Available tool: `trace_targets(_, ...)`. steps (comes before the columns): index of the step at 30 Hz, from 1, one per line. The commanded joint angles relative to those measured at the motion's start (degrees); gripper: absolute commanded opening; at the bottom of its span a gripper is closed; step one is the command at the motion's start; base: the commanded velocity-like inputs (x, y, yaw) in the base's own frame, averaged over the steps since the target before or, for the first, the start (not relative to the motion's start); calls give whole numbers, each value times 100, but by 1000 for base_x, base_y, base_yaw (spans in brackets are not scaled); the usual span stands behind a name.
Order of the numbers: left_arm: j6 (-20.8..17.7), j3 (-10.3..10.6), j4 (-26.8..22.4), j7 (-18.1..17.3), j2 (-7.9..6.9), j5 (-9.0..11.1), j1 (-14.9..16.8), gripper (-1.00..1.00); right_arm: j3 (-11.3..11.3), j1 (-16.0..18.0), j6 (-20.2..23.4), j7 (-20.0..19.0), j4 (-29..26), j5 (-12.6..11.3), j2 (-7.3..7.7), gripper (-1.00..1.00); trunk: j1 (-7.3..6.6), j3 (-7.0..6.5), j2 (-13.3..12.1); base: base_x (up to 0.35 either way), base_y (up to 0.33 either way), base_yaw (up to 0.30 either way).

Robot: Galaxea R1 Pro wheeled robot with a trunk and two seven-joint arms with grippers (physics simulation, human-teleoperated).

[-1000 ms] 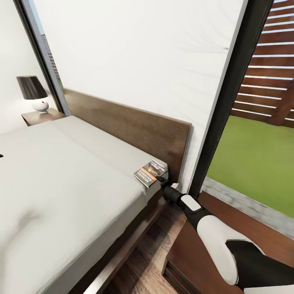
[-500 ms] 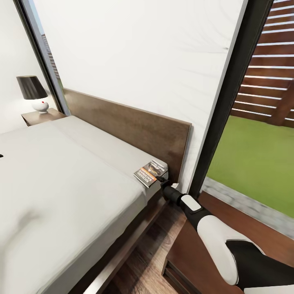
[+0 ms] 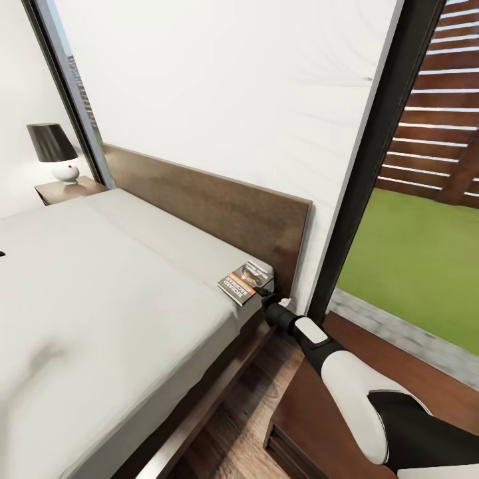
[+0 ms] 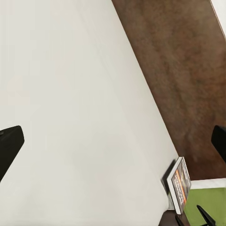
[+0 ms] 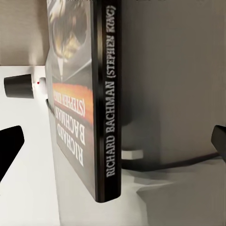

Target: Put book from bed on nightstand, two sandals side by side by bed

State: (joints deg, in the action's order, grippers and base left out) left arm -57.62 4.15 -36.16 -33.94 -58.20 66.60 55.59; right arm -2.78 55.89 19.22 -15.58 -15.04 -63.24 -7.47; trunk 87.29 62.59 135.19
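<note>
At the corner of the bed [image 3: 100, 293], close to the headboard [image 3: 219, 206], lies the book [image 3: 245, 281]. It rests flat on the grey mattress, right at the edge nearest the robot. The right wrist view looks at its spine and cover from very near.

The right end effector [image 3: 265, 297] is just beside the book's edge, at the end of the white and black right arm [image 3: 346, 379]. Its 2 fingers [image 5: 10, 146] stand wide apart in the right wrist view, 1 on each side of the book. They do not squeeze it, so it holds nothing yet. The left end effector [image 4: 113, 141] hangs over the mattress with its fingers spread wide too, and it holds nothing.

Under the right arm is a nightstand [image 3: 313, 412], next to the bed. A 2nd nightstand [image 3: 66, 189] with a lamp [image 3: 56, 153] stands on the far side.

I think the job has barely started. The book is not yet lifted and must go onto a nightstand. After that, the 2 sandals must be lined up by the bed.
</note>
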Motion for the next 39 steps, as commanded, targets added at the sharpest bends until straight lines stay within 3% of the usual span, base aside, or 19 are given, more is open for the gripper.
trace_targets(1, 0, 33, 12, -51, -7, -16, 13, 100, -29, 5, 29, -7, 1, -13, -2, 100, -1, 5, 2, 0, 0, 0)
trace_targets(39, 5, 33, 12, -51, -7, -16, 13, 100, -29, 3, 29, -7, 1, -22, 0, 100, -1, 5, 2, 0, 5, 0)
